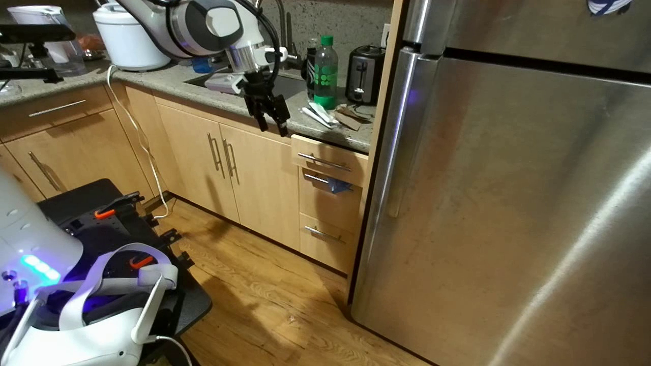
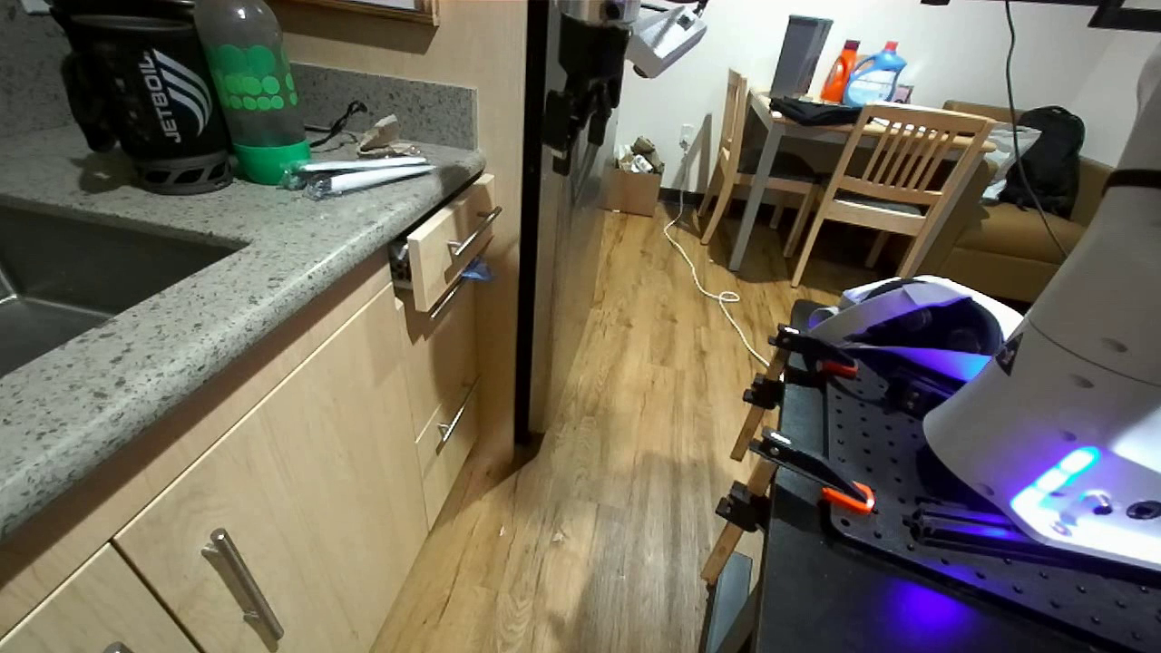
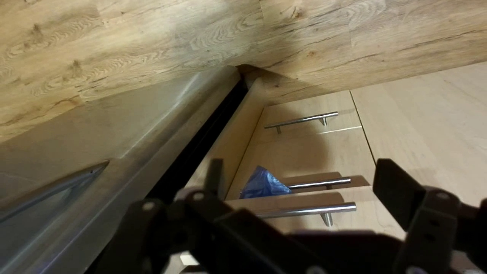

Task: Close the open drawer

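Note:
The light-wood top drawer stands pulled partly out under the countertop; its front shows in both exterior views [image 1: 325, 150] [image 2: 431, 272] and in the wrist view [image 3: 371, 213]. Its metal bar handle [image 1: 324, 161] also shows in the wrist view [image 3: 315, 209]. A little of the dark contents shows in the side gap in an exterior view. My gripper [image 1: 273, 129] is open and empty, pointing down above the drawer's level and apart from it. It also shows in an exterior view [image 2: 580, 152]. In the wrist view the handle appears between the spread fingers [image 3: 298, 171], which hide part of the drawer.
Blue plastic [image 3: 264, 184] hangs by the handle of the drawer below. The steel fridge [image 1: 483, 203] stands close beside the drawers. The granite countertop [image 2: 299, 240] overhangs, holding a green-capped bottle [image 1: 325, 71], a toaster [image 1: 364, 76] and white packets [image 1: 319, 114].

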`<state>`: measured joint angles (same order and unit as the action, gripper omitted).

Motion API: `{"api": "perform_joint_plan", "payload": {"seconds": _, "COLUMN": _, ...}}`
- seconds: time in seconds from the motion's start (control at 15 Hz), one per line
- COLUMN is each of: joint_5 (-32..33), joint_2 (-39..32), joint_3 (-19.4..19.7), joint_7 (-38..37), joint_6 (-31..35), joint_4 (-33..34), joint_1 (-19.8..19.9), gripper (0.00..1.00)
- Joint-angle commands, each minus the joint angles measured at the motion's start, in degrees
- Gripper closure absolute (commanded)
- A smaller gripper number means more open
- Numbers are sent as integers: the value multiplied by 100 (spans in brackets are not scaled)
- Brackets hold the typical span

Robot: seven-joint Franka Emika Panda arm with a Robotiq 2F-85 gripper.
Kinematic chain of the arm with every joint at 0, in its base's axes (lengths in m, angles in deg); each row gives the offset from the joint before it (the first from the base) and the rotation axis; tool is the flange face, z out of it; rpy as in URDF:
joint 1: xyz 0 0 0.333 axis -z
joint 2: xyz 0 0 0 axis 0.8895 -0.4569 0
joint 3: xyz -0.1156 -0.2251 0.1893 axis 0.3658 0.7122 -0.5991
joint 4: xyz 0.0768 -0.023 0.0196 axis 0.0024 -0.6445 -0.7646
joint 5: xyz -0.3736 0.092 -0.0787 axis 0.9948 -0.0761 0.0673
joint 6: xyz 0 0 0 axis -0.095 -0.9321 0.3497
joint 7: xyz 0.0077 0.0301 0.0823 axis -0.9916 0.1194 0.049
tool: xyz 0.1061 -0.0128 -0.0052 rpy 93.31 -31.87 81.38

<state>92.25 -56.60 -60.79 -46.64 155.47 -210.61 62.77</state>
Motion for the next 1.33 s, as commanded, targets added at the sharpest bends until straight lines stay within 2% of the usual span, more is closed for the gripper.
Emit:
{"api": "perform_joint_plan", "payload": {"seconds": 0.0, "joint_5": 4, "joint_2": 21, "joint_3": -190, "joint_7": 7, "joint_6": -14, "joint_4": -7, "joint_1": 196, "gripper": 0}}
{"api": "perform_joint_plan", "payload": {"seconds": 0.27, "joint_5": 4, "joint_2": 21, "joint_3": -203, "joint_7": 8, "joint_6": -9, "joint_4": -16, "joint_1": 199, "gripper": 0}}
{"api": "perform_joint_plan", "payload": {"seconds": 0.6, "joint_5": 765, "joint_2": -483, "joint_3": -158, "joint_7": -638, "joint_6": 586, "joint_4": 244, "joint_1": 202, "gripper": 0}}
{"api": "perform_joint_plan", "payload": {"seconds": 0.67, "joint_5": 858, "joint_2": -622, "joint_3": -140, "joint_7": -698, "joint_6": 644, "joint_4": 328, "joint_1": 182, "gripper": 5}}
{"api": "perform_joint_plan", "payload": {"seconds": 0.8, "joint_5": 945, "joint_2": -895, "joint_3": -97, "joint_7": -760, "joint_6": 791, "joint_4": 471, "joint_1": 131, "gripper": 29}}
{"api": "perform_joint_plan", "payload": {"seconds": 0.87, "joint_5": 1021, "joint_2": -1050, "joint_3": -44, "joint_7": -836, "joint_6": 880, "joint_4": 566, "joint_1": 84, "gripper": 31}}
{"api": "perform_joint_plan", "payload": {"seconds": 1.27, "joint_5": 858, "joint_2": -1836, "joint_3": 193, "joint_7": -852, "joint_6": 1329, "joint_4": 1123, "joint_1": -128, "gripper": 78}}
